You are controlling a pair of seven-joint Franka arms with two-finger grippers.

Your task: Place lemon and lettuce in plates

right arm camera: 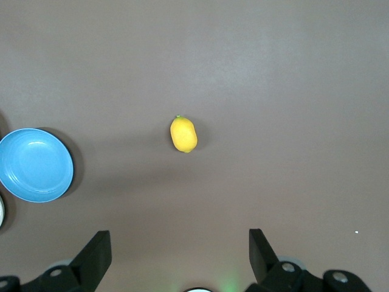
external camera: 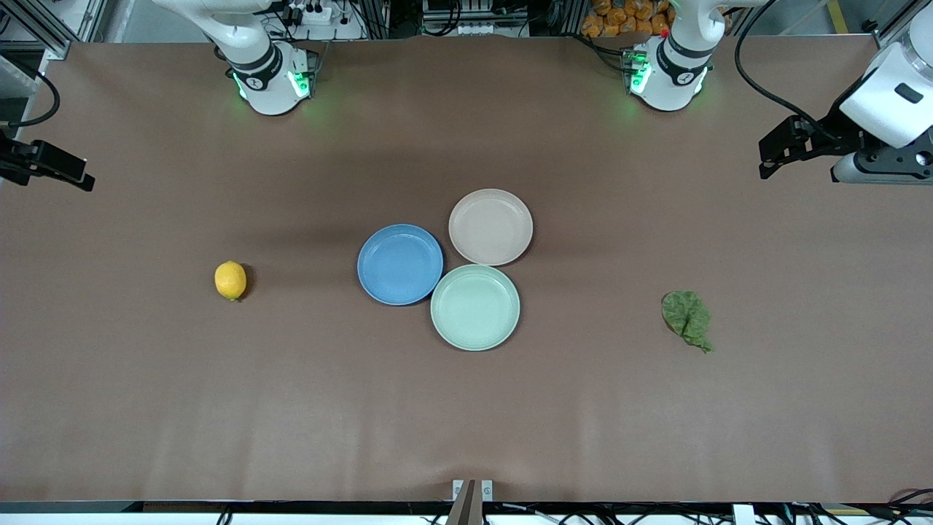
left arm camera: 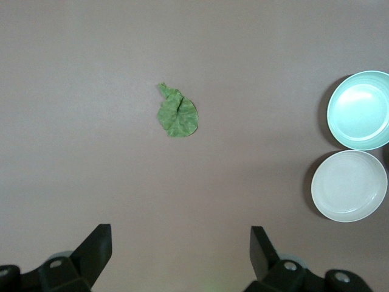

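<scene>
The lemon (external camera: 230, 280) lies on the brown table toward the right arm's end; it also shows in the right wrist view (right arm camera: 183, 134). The lettuce (external camera: 686, 318) lies toward the left arm's end and shows in the left wrist view (left arm camera: 178, 113). The blue plate (external camera: 400, 264) (right arm camera: 35, 164) and the beige-pink plate (external camera: 490, 227) (left arm camera: 349, 185) sit empty at mid-table, side by side. My left gripper (external camera: 767, 157) (left arm camera: 181, 243) hangs open and empty, high over the table's left-arm end. My right gripper (external camera: 80, 179) (right arm camera: 180, 246) hangs open and empty, high over the right-arm end.
A pale mint-green plate (external camera: 475, 307) (left arm camera: 360, 109) sits empty, touching both other plates, nearer to the front camera. The arm bases (external camera: 271, 76) (external camera: 667, 73) stand along the table's back edge. A small clamp (external camera: 472, 494) sits at the front edge.
</scene>
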